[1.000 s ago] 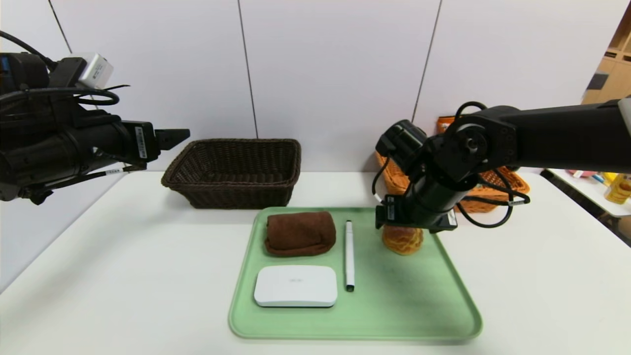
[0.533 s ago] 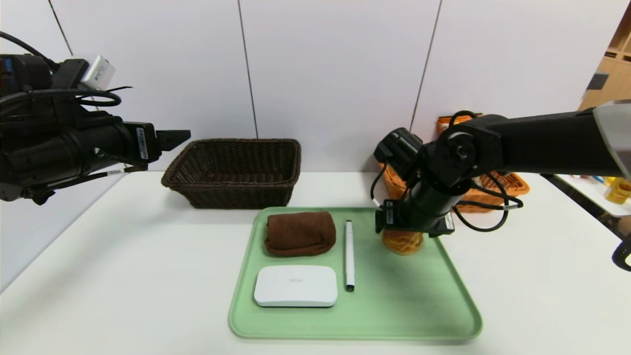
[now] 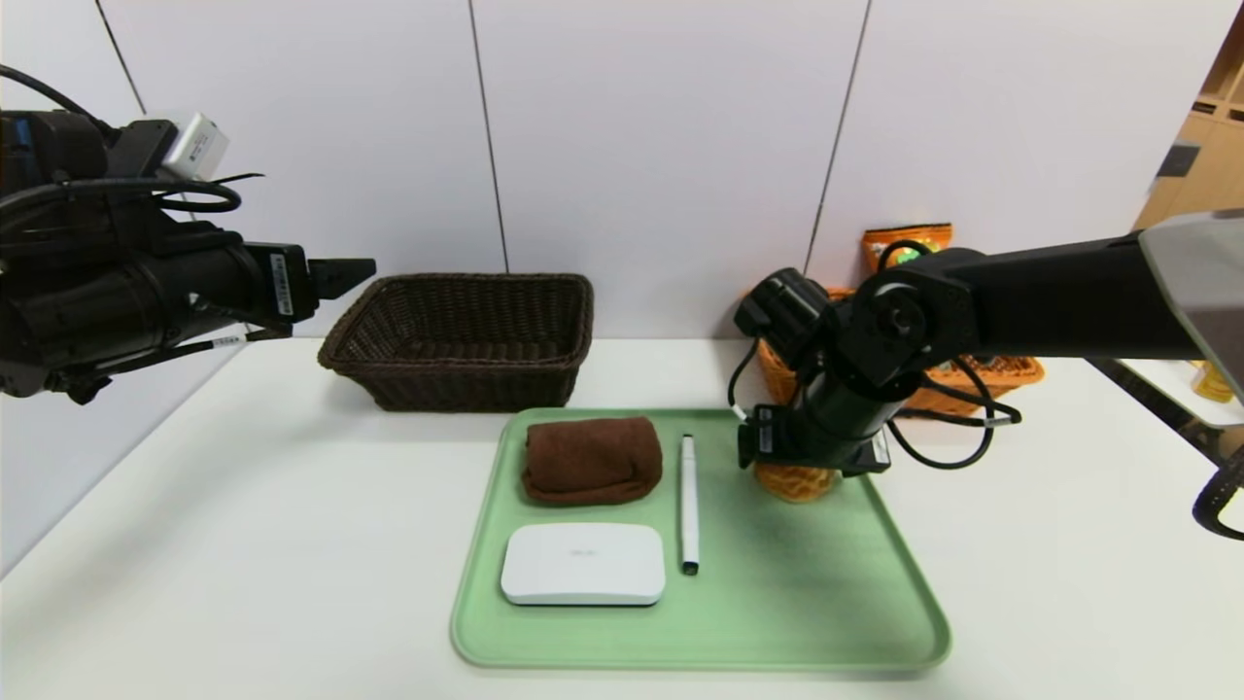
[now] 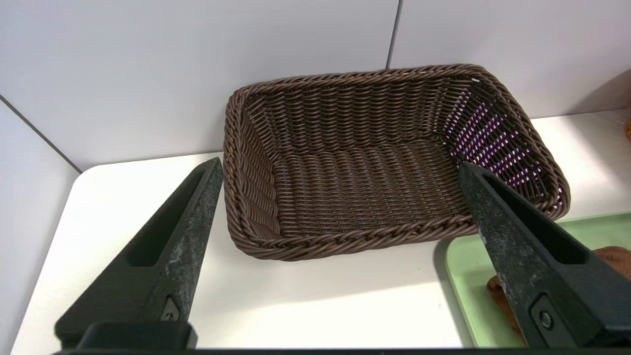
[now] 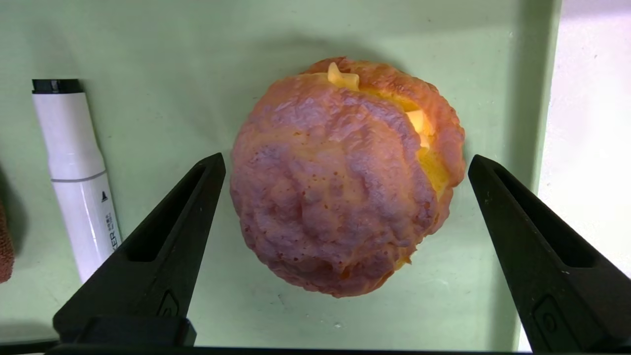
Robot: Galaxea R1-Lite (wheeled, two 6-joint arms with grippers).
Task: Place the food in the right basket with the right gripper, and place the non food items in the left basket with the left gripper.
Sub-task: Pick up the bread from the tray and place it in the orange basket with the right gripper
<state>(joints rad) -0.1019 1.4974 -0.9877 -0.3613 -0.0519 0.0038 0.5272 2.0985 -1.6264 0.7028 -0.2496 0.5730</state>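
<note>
A golden-brown bun (image 3: 795, 482) (image 5: 340, 187) lies on the green tray (image 3: 777, 603). My right gripper (image 5: 345, 157) is low over it and open. One finger stands on each side of the bun, neither touching it. An orange snack bag (image 3: 909, 243) stands in the orange-tan right basket (image 3: 1006, 370), partly hidden by the arm. On the tray also lie a brown towel (image 3: 590, 459), a white pen (image 3: 688, 501) and a flat white box (image 3: 583, 564). My left gripper (image 4: 339, 162) hangs open and holds nothing, raised at the left before the dark brown left basket (image 3: 466, 335).
The tray sits mid-table, with the dark basket behind its left corner and the tan basket behind its right. The pen (image 5: 79, 172) lies close beside my right gripper's finger. A wall runs right behind the baskets. A side table with bottles stands at the far right.
My right arm has come down onto the bun, covering more of it in the head view and uncovering the snack bag behind. The left arm has stayed put.
</note>
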